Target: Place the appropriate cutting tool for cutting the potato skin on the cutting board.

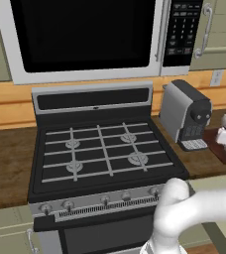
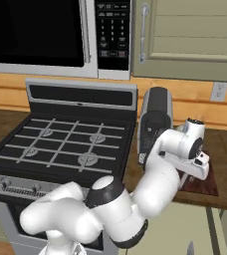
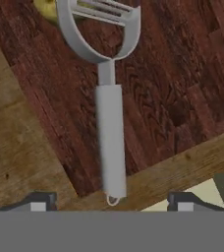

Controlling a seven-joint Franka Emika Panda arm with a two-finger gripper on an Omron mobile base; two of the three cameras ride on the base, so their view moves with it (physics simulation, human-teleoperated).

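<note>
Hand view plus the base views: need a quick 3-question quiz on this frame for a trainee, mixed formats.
1. True or false: the peeler lies on the cutting board.
2. Which stands between the stove and the cutting board?
A. a toaster
B. the coffee machine
C. a kettle
3. Fill in: in the hand view the gripper is ____ , its fingertips either side of the handle's end.

Key
1. True; only the tip of its handle reaches the board's edge.
2. B
3. open; the fingertips are apart and not touching the handle.
</note>
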